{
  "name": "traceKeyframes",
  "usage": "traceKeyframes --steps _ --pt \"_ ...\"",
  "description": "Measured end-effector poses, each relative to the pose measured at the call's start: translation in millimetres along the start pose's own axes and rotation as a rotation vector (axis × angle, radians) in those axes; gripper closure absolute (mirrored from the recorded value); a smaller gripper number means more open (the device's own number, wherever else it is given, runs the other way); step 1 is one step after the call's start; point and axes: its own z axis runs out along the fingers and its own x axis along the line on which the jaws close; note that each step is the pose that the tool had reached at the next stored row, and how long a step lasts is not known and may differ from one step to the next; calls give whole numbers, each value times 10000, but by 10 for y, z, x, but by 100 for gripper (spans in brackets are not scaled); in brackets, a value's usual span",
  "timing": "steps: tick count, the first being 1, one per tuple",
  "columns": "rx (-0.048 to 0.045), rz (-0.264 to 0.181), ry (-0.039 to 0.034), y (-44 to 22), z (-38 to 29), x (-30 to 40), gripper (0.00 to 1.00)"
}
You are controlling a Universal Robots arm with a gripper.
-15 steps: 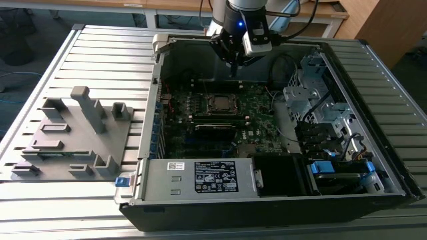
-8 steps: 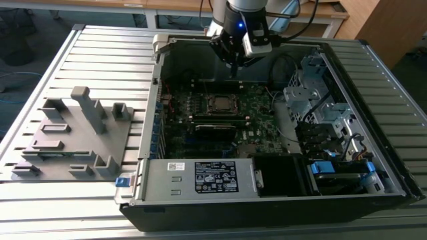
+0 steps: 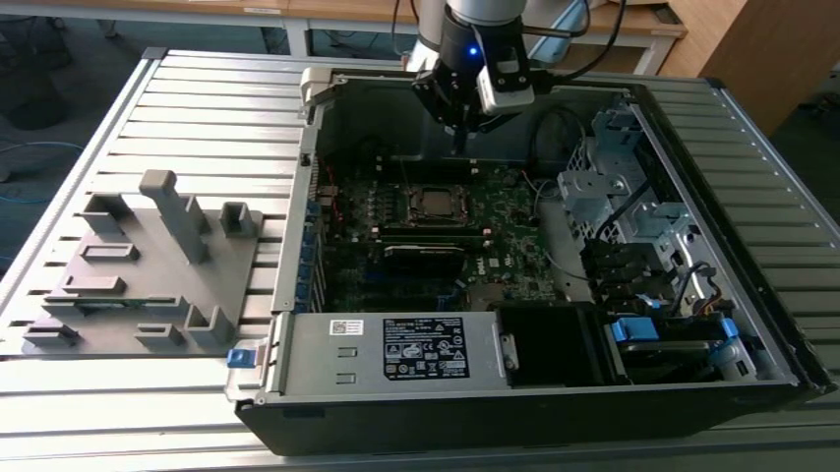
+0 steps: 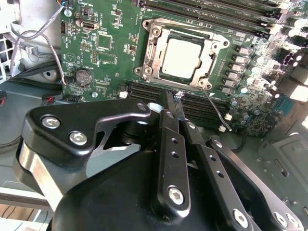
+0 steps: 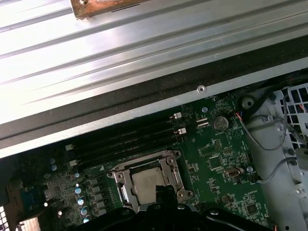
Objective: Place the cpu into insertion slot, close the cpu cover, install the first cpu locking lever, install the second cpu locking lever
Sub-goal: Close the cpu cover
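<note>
The cpu (image 4: 182, 58) lies flat in the insertion slot (image 3: 434, 205) on the green board, its silver top showing through the window of the cpu cover (image 4: 153, 50), which lies down around it. A thin wire locking lever (image 4: 214, 108) sticks out from one socket corner, away from the frame. My gripper (image 4: 175, 96) hangs above the board just beside the socket, over the memory slots, fingers (image 4: 168, 125) pressed together and holding nothing. In the exterior view the gripper (image 3: 459, 147) is above the socket's far side. In the first wrist view the cpu (image 5: 149, 185) sits just beyond the gripper (image 5: 163, 195).
The open computer case (image 3: 735, 295) walls in the board on all sides. Black memory slots (image 4: 192, 108), a coin battery (image 4: 84, 76) and grey cables (image 4: 29, 43) lie around the socket. A grey fixture (image 3: 145, 265) stands on the ribbed table at the exterior view's left.
</note>
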Motion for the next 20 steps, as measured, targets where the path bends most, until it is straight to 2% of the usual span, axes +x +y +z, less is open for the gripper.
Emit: traceKeyframes --steps 6,8,15,20 --pt "-1 0 0 -1 13 0 90" --pt "0 0 0 -2 53 0 90" --pt "-4 0 -1 -2 60 1 90" --pt "-1 0 0 -4 96 1 90"
